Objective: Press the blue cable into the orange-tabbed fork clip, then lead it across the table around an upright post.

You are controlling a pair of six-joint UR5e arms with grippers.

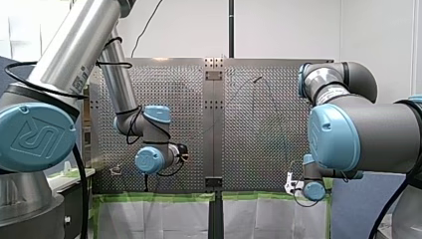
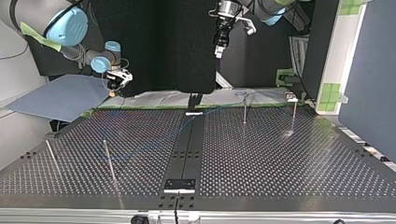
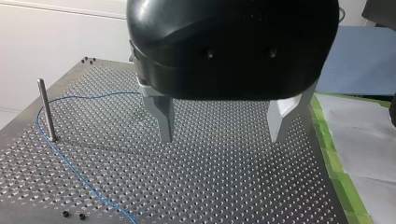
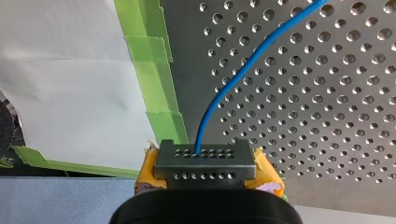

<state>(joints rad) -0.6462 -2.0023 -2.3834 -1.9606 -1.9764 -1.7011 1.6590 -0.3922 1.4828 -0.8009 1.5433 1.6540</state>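
My right gripper (image 4: 205,169) has its yellow pads shut on a grey block with rows of holes (image 4: 204,161), and the blue cable (image 4: 219,95) leaves this block. It hangs at the taped edge of the perforated table (image 4: 327,107), at the top view's far left (image 2: 113,88). My left gripper (image 3: 220,138) is open, with nothing between its metal fingers, and is above the plate. The cable (image 3: 77,171) bends around an upright post (image 3: 46,109) at the top view's near left. A small clip (image 2: 291,97) sits at the top view's far right; its colour is unclear.
Several thin upright posts stand on the plate, among them one (image 2: 244,109) at the far middle and one (image 2: 109,161) at the top view's near left. Green tape (image 3: 334,158) and white sheeting line the plate's edge. A dark strip (image 2: 189,140) runs down the middle.
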